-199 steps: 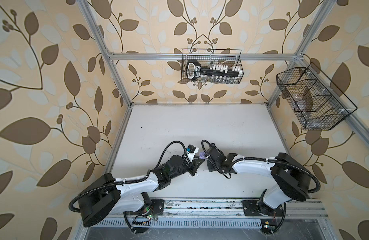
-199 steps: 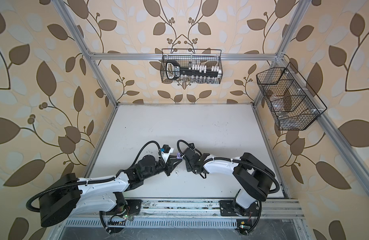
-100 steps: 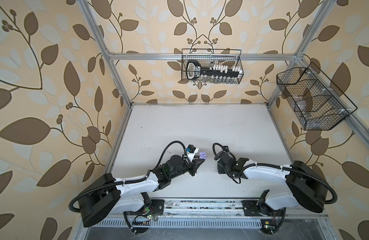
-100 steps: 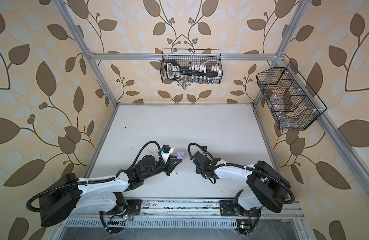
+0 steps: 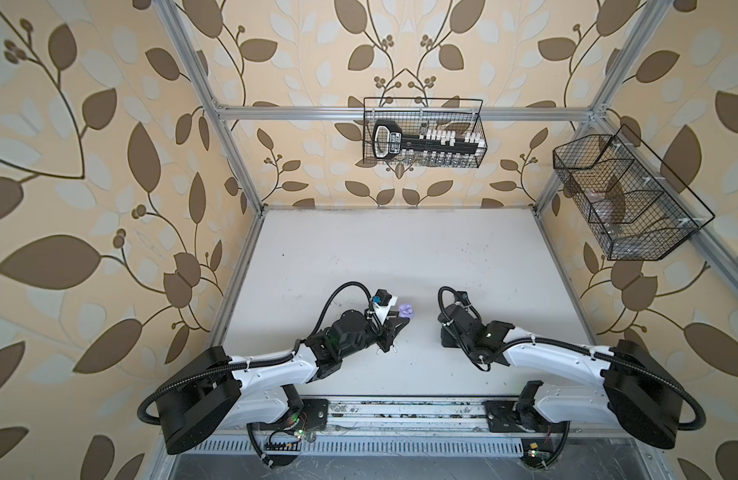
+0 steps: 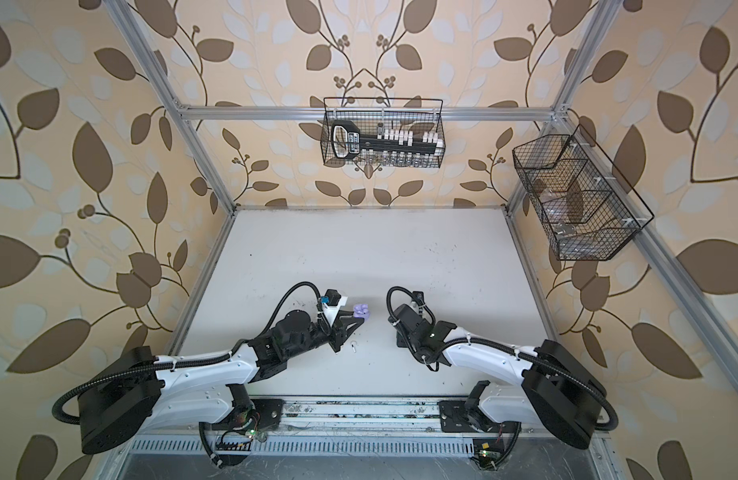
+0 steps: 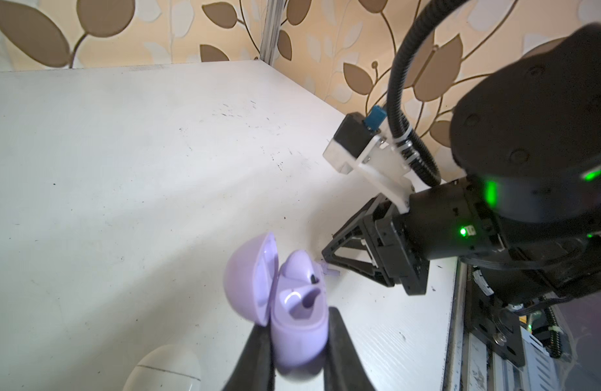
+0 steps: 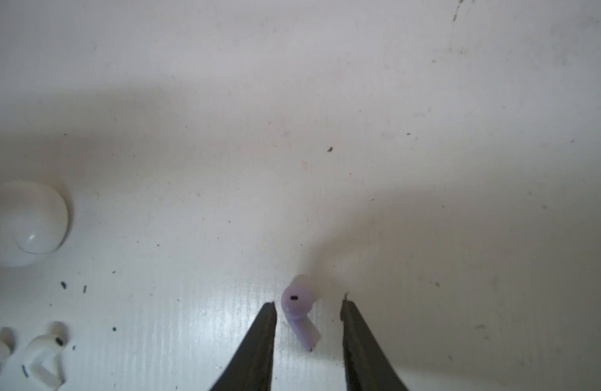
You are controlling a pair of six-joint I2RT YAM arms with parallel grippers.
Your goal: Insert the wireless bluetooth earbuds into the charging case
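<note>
My left gripper is shut on the lilac charging case, held off the table with its lid open. One lilac earbud sits in a slot, and the slot beside it is empty. In both top views the case shows at the left gripper's tip. My right gripper is open and points down at the table. A second lilac earbud lies loose between its fingers, close to one of them. In the top views my right wrist hides this earbud.
A closed white case rests on the white table. Two white earbuds lie near it. Wire baskets hang on the back wall and the right wall. The arms' mounting rail runs along the front edge.
My right gripper has pulled away from the case to the right and come down to the table. Its jaws have opened, and the lilac earbud now lies between them. The left arm has not moved.
</note>
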